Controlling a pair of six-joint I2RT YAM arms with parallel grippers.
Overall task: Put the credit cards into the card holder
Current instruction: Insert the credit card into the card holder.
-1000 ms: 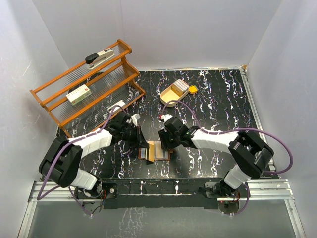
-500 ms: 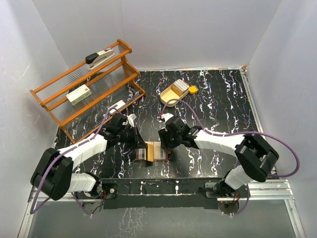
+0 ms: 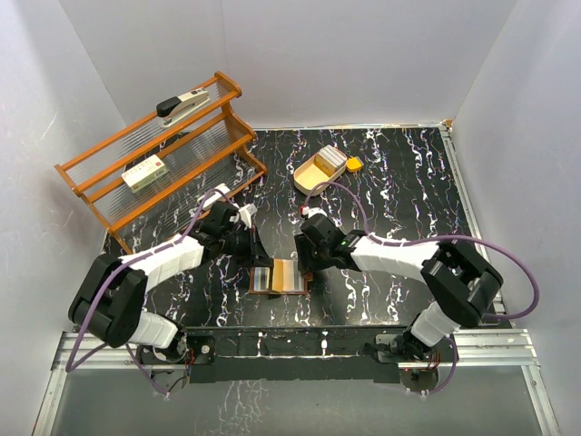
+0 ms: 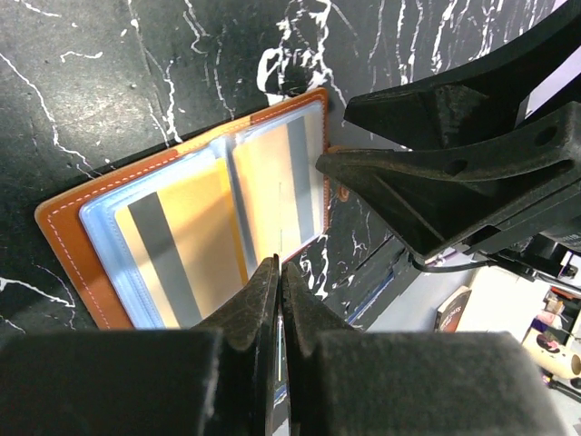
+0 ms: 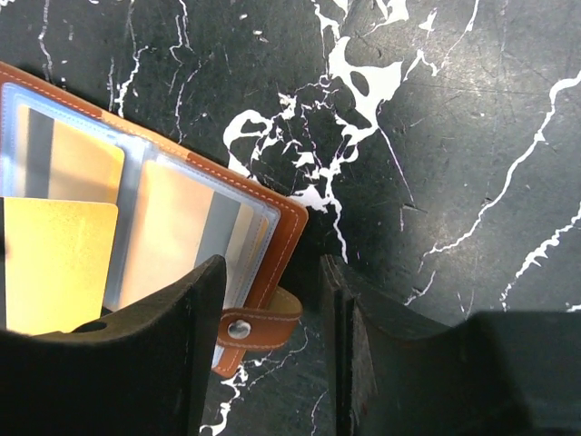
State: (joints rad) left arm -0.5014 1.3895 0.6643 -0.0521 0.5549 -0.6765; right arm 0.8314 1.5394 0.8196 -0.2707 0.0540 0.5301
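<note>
The brown leather card holder (image 3: pixel 263 283) lies open on the black marbled table, with cards in its clear sleeves (image 4: pixel 195 232). My left gripper (image 3: pixel 258 258) is at its far left edge. In the left wrist view (image 4: pixel 280 265) the jaws are pinched on a thin card seen edge-on (image 4: pixel 279 350). A gold card (image 5: pixel 56 265) lies over the holder's left page in the right wrist view. My right gripper (image 3: pixel 307 265) is open and straddles the holder's right edge (image 5: pixel 270 272). The snap tab (image 5: pixel 259 324) sits between its fingers.
A tan oval wooden tray (image 3: pixel 313 173) with pale cards stands at the back, with a small yellow block (image 3: pixel 354 164) beside it. A wooden rack (image 3: pixel 109 195) at the left holds a stapler (image 3: pixel 182 104) and a white-and-green box (image 3: pixel 143 173).
The holder's left page still lies flat and open. My left gripper has drawn back a little toward the far left. The right gripper has barely moved.
</note>
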